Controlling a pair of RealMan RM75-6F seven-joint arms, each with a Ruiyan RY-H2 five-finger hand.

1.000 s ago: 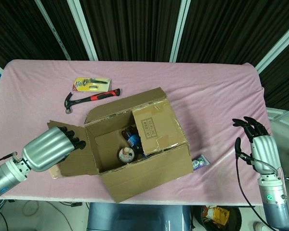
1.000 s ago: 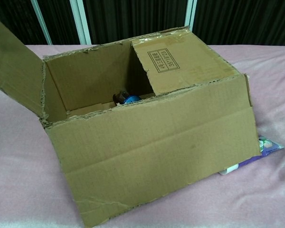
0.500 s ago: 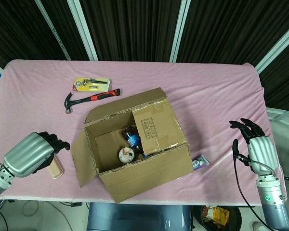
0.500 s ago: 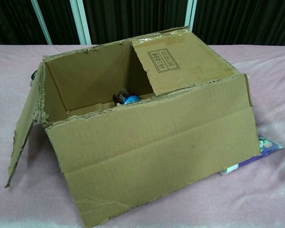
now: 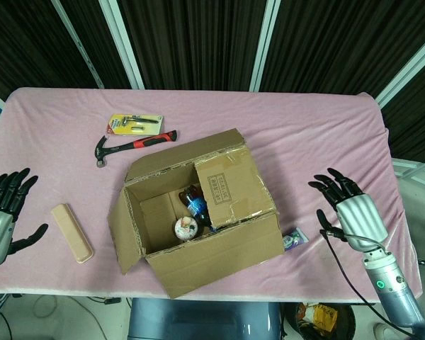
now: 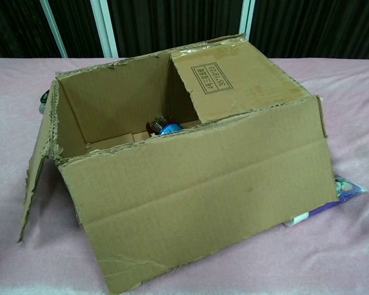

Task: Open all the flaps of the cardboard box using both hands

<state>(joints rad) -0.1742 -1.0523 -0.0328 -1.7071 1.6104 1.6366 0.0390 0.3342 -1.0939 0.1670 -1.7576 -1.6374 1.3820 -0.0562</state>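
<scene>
A brown cardboard box [image 5: 219, 251] [image 6: 209, 196] sits at the table's middle front. Its left flap [image 5: 120, 230] [image 6: 38, 166] hangs down outside the box. Its right flap [image 5: 230, 185] [image 6: 234, 80], printed with a small label, lies folded over the opening. A bottle [image 5: 196, 205] [image 6: 163, 126] and a round tin [image 5: 185, 227] lie inside. My left hand [image 5: 1, 212] is at the far left edge with fingers spread, holding nothing. My right hand [image 5: 350, 212] hovers right of the box, fingers spread, empty. Neither hand shows in the chest view.
A red-handled hammer [image 5: 131, 146] and a yellow tool pack [image 5: 133, 125] lie behind the box. A beige bar [image 5: 72, 232] lies left of it. A purple packet [image 5: 295, 239] [image 6: 332, 196] pokes out under the box's right side. The pink cloth [image 5: 312, 142] covers the table.
My left hand let go of the left flap and drew back to the far left, opening; the flap dropped down outside. My right hand moved slightly down and inward toward the box.
</scene>
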